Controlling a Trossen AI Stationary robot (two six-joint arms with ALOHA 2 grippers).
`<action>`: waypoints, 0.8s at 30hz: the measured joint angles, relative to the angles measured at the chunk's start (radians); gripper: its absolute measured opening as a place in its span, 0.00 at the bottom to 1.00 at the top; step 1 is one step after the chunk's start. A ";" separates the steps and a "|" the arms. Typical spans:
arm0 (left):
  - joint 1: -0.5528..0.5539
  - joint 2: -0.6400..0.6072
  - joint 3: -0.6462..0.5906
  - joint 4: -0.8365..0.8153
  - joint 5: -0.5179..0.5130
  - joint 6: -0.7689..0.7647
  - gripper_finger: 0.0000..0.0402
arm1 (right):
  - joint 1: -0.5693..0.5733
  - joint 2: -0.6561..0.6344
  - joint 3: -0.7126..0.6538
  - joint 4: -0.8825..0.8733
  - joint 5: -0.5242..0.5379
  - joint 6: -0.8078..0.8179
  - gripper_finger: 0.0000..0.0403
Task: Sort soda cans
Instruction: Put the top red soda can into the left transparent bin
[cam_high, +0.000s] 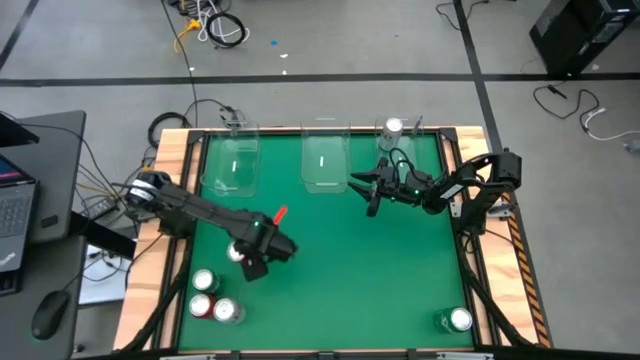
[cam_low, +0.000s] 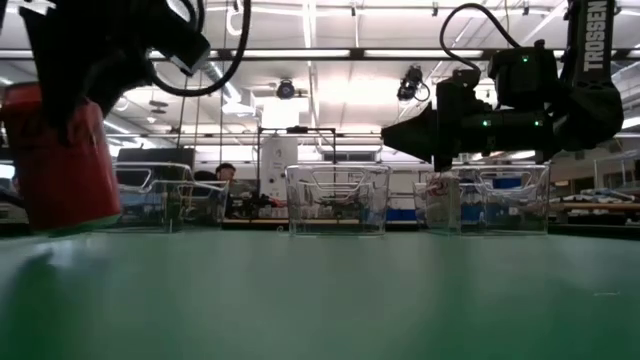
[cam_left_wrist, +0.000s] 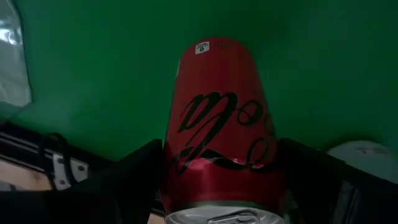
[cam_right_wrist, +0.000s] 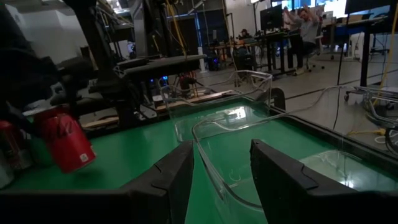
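Observation:
My left gripper (cam_high: 250, 256) is shut on a red soda can (cam_left_wrist: 217, 124) over the near left part of the table; the low view shows this can (cam_low: 60, 160) at the left. My right gripper (cam_high: 362, 186) is open and empty, held in the air by the middle clear bin (cam_high: 325, 160). Three cans (cam_high: 212, 298) stand together at the near left corner. A green can (cam_high: 458, 320) stands at the near right corner. One can (cam_high: 393, 127) stands in the right bin. My left gripper pinches the red can by its upper wall, just below the silver top (cam_left_wrist: 217, 186), one finger (cam_left_wrist: 127, 177) on each side. The fingers come slanting down from above. The can is lifted clear of the table and tilted (cam_right_wrist: 65, 140).
Three clear bins line the far edge: the left (cam_high: 232, 160), the middle and the right (cam_high: 405, 145). A wooden rim (cam_high: 170, 200) frames the green table. The middle of the table shows bare green. People sit at desks in the room beyond.

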 joint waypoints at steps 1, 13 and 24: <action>0.015 0.000 0.000 -0.006 -0.002 0.023 0.77 | 0.000 0.000 0.000 0.000 0.000 0.000 0.41; 0.198 -0.003 0.100 -0.108 -0.067 0.237 0.77 | 0.000 0.000 0.000 0.002 0.000 0.000 0.41; 0.399 -0.003 0.303 -0.106 -0.051 0.298 0.77 | 0.000 0.000 0.000 0.002 0.000 -0.001 0.41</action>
